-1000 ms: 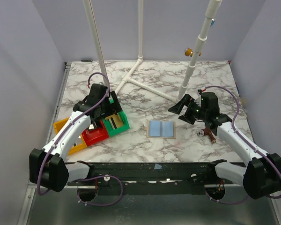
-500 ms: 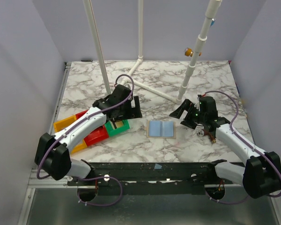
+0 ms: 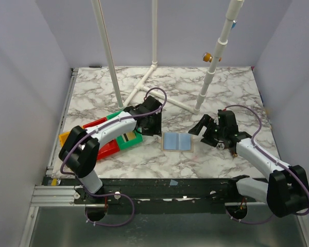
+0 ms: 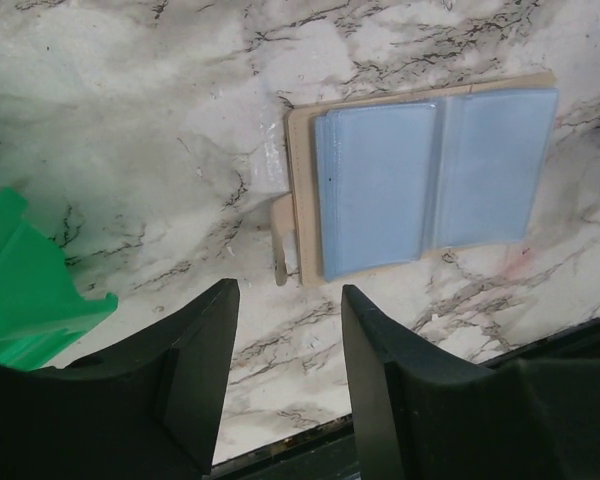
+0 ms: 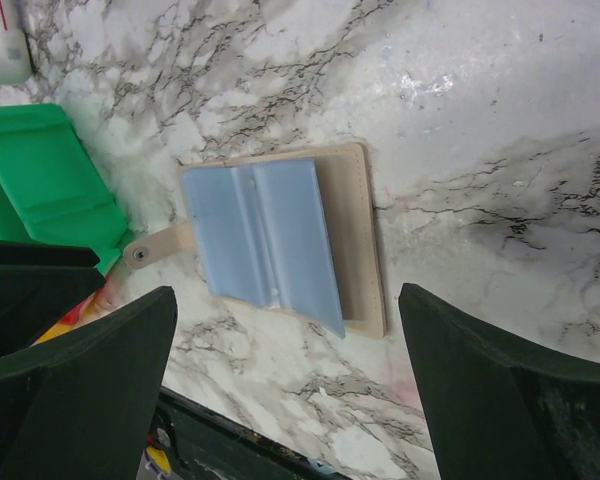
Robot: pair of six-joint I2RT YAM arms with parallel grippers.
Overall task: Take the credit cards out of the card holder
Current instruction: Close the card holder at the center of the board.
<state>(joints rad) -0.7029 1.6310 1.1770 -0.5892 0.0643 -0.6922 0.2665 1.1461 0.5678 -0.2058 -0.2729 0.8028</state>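
Card holder (image 4: 430, 170) lies just beyond left claw (image 4: 285, 300).

Green bin (image 3: 126, 146), red bin (image 3: 107, 150) and yellow bin (image 3: 65, 139) cluster on the marble table (image 3: 144, 157) near white pipes (image 3: 154, 41).

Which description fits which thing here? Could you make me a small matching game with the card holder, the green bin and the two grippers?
Things:
1. card holder
2. green bin
3. left gripper
4. right gripper

Descriptions:
A. jaws spread wide, on the holder's right
B. next to the red bin
C. flat on the marble table, blue pockets facing up
D. jaws a narrower gap apart, nothing between them, on the holder's left

Pairs: 1-C, 2-B, 3-D, 4-A
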